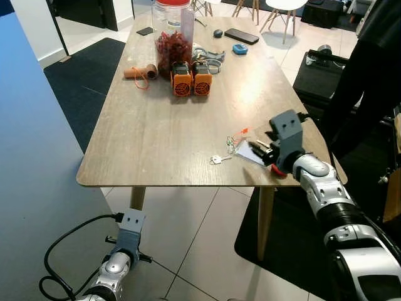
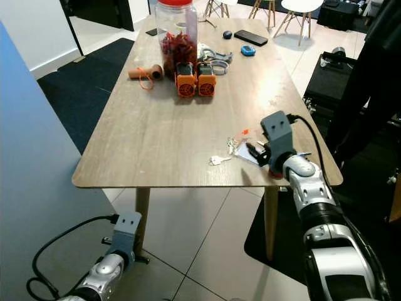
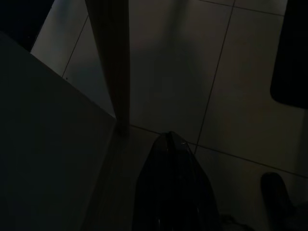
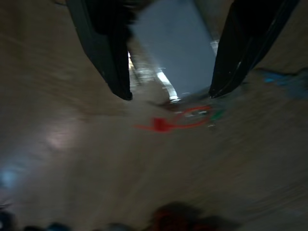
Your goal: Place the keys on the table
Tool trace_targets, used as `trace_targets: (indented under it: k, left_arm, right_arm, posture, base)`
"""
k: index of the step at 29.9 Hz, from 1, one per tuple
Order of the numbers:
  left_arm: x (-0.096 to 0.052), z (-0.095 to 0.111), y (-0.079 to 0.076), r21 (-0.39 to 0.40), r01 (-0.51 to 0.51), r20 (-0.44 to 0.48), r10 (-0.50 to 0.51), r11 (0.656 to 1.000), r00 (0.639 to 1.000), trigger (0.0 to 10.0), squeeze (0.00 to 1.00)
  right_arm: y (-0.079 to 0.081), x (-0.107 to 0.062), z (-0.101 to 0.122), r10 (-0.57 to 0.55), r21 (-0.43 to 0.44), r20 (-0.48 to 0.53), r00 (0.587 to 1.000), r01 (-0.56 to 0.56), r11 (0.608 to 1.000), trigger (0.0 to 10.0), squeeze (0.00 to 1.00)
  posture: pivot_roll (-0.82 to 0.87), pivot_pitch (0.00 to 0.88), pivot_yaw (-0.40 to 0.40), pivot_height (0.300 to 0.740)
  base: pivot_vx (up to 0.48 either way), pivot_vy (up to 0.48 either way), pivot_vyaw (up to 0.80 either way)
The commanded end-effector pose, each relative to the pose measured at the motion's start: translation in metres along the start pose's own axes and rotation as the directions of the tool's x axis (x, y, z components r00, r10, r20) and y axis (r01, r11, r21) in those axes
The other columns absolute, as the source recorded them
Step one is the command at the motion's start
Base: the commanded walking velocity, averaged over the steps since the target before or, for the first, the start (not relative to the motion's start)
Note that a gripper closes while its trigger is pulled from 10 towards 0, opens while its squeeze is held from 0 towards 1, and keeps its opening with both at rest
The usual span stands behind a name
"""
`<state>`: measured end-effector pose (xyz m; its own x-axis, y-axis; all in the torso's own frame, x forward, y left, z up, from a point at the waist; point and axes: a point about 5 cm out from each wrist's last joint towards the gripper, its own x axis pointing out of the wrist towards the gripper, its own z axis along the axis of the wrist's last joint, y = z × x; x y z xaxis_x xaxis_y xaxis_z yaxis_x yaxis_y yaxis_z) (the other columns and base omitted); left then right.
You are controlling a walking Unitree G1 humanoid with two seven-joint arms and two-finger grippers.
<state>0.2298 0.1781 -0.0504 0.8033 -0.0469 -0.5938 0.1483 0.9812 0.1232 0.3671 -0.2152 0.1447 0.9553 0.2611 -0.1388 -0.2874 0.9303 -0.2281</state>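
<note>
Bunch of silver keys (image 1: 230, 148) with a red tag lies on the light wooden table (image 1: 150, 132), near its front edge. Right gripper (image 1: 258, 149) sits just beside them, fingers spread, empty. Left gripper (image 3: 169, 139) hangs idle, clenched.

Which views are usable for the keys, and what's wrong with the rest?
Left eye view: sharp, evenly lit; keys lie on the table by the right gripper. Right eye view: equally clear. Right wrist view: motion-blurred, fingers apart, only a red ring smear. Left wrist view: very dark, left gripper over floor tiles.
</note>
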Motion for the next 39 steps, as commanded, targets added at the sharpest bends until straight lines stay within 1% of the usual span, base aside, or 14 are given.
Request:
trace_targets:
  k: [1, 5, 6, 7, 8, 12, 13, 15, 17, 20, 25, 28, 32, 39]
  left_arm:
    - [-0.001, -0.003, 0.003, 0.010, -0.004, -0.011, 0.004, 1.000, 1.000, 10.0, 0.00]
    - [-0.001, -0.003, 0.004, 0.008, -0.007, -0.010, 0.007, 1.000, 1.000, 10.0, 0.00]
    - [-0.001, -0.002, 0.005, 0.007, -0.009, -0.009, 0.009, 1.000, 1.000, 10.0, 0.00]
    - [-0.001, -0.003, 0.005, 0.006, -0.012, -0.009, 0.012, 1.000, 1.000, 10.0, 0.00]
    - [-0.001, -0.003, 0.005, 0.006, -0.012, -0.009, 0.012, 1.000, 1.000, 10.0, 0.00]
    - [-0.001, -0.003, 0.006, 0.004, -0.015, -0.009, 0.015, 1.000, 1.000, 10.0, 0.00]
    - [-0.002, -0.003, 0.006, 0.003, -0.018, -0.009, 0.018, 1.000, 1.000, 10.0, 0.00]
    - [-0.002, -0.003, 0.006, 0.003, -0.018, -0.009, 0.018, 1.000, 1.000, 10.0, 0.00]
    - [-0.002, -0.004, 0.007, 0.003, -0.019, -0.010, 0.019, 1.000, 1.000, 10.0, 0.00]
    - [-0.002, -0.004, 0.008, 0.005, -0.021, -0.013, 0.021, 1.000, 1.000, 10.0, 0.00]
    - [-0.002, -0.005, 0.007, 0.014, -0.011, -0.020, 0.012, 1.000, 1.000, 10.0, 0.00]
    - [-0.002, -0.004, 0.006, 0.019, -0.006, -0.022, 0.006, 1.000, 1.000, 10.0, 0.00]
    - [0.000, -0.001, 0.004, 0.019, -0.005, -0.019, 0.005, 1.000, 1.000, 10.0, 0.00]
    - [0.000, -0.002, 0.004, 0.017, 0.000, -0.024, 0.001, 1.000, 1.000, 10.0, 0.00]
  right_arm:
    - [-0.022, -0.004, 0.009, -0.160, 0.033, 0.065, 0.985, 0.158, 0.987, 10.0, 0.00]
    - [-0.056, -0.020, 0.013, -0.409, 0.160, 0.121, 0.904, 0.389, 0.907, 10.0, 0.00]
    - [-0.074, -0.032, 0.009, -0.526, 0.243, 0.115, 0.843, 0.490, 0.837, 10.0, 0.00]
    - [-0.101, -0.058, -0.006, -0.696, 0.379, 0.065, 0.715, 0.628, 0.680, 10.0, 0.00]
    - [-0.101, -0.058, -0.006, -0.696, 0.379, 0.065, 0.715, 0.628, 0.680, 10.0, 0.00]
    - [-0.125, -0.094, -0.034, -0.838, 0.511, -0.057, 0.542, 0.737, 0.442, 10.0, 0.00]
    - [-0.134, -0.126, -0.067, -0.899, 0.548, -0.197, 0.392, 0.804, 0.231, 10.0, 0.00]
    - [-0.134, -0.126, -0.067, -0.899, 0.548, -0.197, 0.392, 0.804, 0.231, 10.0, 0.00]
    - [-0.132, -0.152, -0.094, -0.912, 0.525, -0.300, 0.279, 0.847, 0.086, 10.0, 0.00]
    - [-0.109, -0.182, -0.140, -0.876, 0.430, -0.441, 0.194, 0.902, -0.017, 10.0, 0.00]
    - [-0.019, -0.191, -0.214, -0.617, 0.303, -0.719, 0.322, 0.943, 0.139, 10.0, 0.00]
    - [0.002, -0.188, -0.224, -0.533, 0.303, -0.765, 0.362, 0.932, 0.199, 10.0, 0.00]
    - [0.051, -0.176, -0.235, -0.379, 0.285, -0.795, 0.474, 0.843, 0.456, 10.0, 0.00]
    - [0.089, -0.166, -0.238, -0.240, 0.375, -0.802, 0.547, 0.773, 0.511, 10.0, 0.00]
  posture:
    - [0.05, 0.024, -0.020, 0.740]
    - [0.05, 0.026, -0.019, 0.740]
    - [0.05, 0.028, -0.019, 0.740]
    - [0.05, 0.028, -0.020, 0.740]
    - [0.05, 0.028, -0.020, 0.740]
    - [0.06, 0.028, -0.021, 0.740]
    - [0.06, 0.029, -0.021, 0.740]
    - [0.06, 0.029, -0.021, 0.740]
    - [0.06, 0.029, -0.021, 0.740]
    - [0.05, 0.029, -0.014, 0.740]
    - [0.05, 0.031, -0.005, 0.740]
    - [0.05, 0.029, -0.004, 0.740]
    - [0.05, 0.024, -0.005, 0.740]
    - [0.05, 0.022, 0.000, 0.740]
  base:
    - [0.000, 0.000, 0.00]
    - [0.000, 0.000, 0.00]
    - [0.000, 0.000, 0.00]
    - [0.000, 0.000, 0.00]
    - [0.000, 0.000, 0.00]
    - [0.000, 0.000, 0.00]
    - [0.000, 0.000, 0.00]
    - [0.000, 0.000, 0.00]
    - [0.000, 0.000, 0.00]
    - [0.000, 0.000, 0.00]
    - [0.000, 0.000, 0.00]
    - [0.000, 0.000, 0.00]
    - [0.000, 0.000, 0.00]
    - [0.000, 0.000, 0.00]
